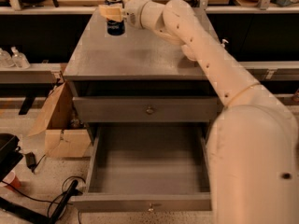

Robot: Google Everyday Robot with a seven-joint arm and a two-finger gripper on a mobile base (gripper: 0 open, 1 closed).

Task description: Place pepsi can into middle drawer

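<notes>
Nearest, the middle drawer (pixel 148 171) stands pulled out, nothing in its tray; above it the upper drawer front (pixel 149 109) is closed; over the far left corner of the bench (pixel 140 55) the tool (pixel 112 13) is clamped on the pepsi can (pixel 116 27); the grasp looks made; carrying it over and lowering it into the tray remain.

Matt gripper (pixel 112 12) around glossy pepsi can (pixel 115 28) over matt cabinet top (pixel 140 55)

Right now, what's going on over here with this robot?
The robot's arm reaches across the grey cabinet top, its end effector shut on the pepsi can near the far edge. Below, the middle drawer stands open and empty; the can is not in it yet.
</notes>
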